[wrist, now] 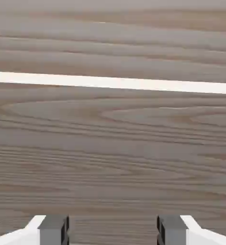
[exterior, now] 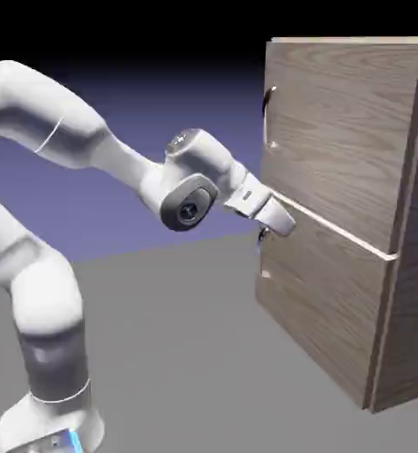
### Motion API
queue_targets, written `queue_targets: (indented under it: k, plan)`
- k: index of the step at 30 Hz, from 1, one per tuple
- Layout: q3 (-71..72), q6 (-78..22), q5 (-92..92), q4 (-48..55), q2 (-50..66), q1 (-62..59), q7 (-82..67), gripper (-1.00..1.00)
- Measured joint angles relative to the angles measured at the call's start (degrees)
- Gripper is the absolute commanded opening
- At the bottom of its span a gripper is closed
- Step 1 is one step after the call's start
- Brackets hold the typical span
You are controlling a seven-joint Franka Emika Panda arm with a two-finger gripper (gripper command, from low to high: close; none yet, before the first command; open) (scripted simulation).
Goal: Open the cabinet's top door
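Top door: the larger wood-grain panel (exterior: 341, 133) of the cabinet (exterior: 412, 257), directly above the pale strip (exterior: 336, 224); it looks closed.
Door, handling: likely stiff and flat, rigid as board, moderately heavy; should swing as one piece rather than bend. Hinge presumably along the edge opposite the handle, so a curved pull seems called for.
Door handle: slim, dark, curved bar (exterior: 267, 115), above the strip, by the panel's edge at the exterior view's left.
Where to take hold: the handle's middle, one finger to each side of the bar. Being smooth and narrow, it may slip under a skewed grip; the broad face offers no purchase.
Pale strip: a thin line between the two panels; the landmark for this entry.
Lower door: shorter panel (exterior: 323, 305), below the strip; not the one wanted.
Lower handle: small, dark (exterior: 263, 237), below the strip, near the hand; apt to be caught by mistake.
Hand: fingers parted, nothing between them (wrist: 113, 230); in front of the lower door, just below the strip. Contact with the wood: cannot be told.
Arm: white (exterior: 128, 164), reaching in from the exterior view's left, its wrist near the strip's level.
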Motion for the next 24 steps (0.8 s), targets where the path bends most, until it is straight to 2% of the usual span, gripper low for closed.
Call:
queue_targets:
  k: [24]
  plan:
    - [35.98, 2.05, 59.35, 19.06, -17.00, -28.83, 59.81, 0.00]
